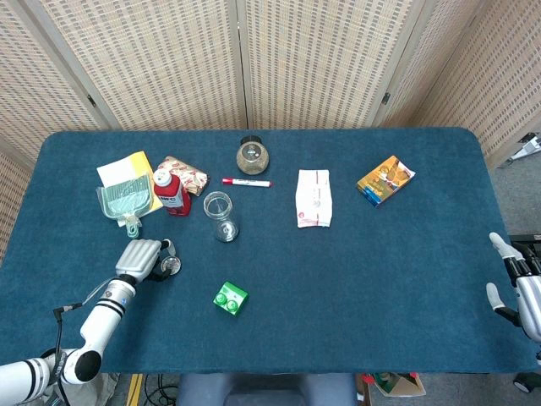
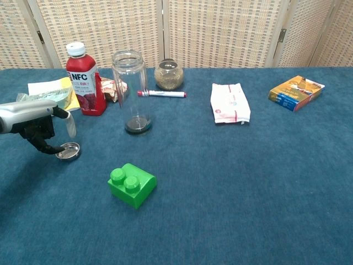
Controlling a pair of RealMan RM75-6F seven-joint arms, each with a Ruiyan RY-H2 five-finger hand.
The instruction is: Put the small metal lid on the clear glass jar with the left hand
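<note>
The left hand (image 2: 34, 122) sits right over the small metal lid (image 2: 69, 150), fingers curled down with a dark fingertip touching its rim, likely setting up a pinch. The lid's flat on the table (image 2: 248, 182), not yet lifted. The clear glass jar (image 2: 131, 91) stands open nearby, ready for it.

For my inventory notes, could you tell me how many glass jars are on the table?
2. A tall clear glass jar stands open near the red juice bottle. A short round jar with grainy contents sits behind it, near the table's far edge. None appears hidden.
</note>
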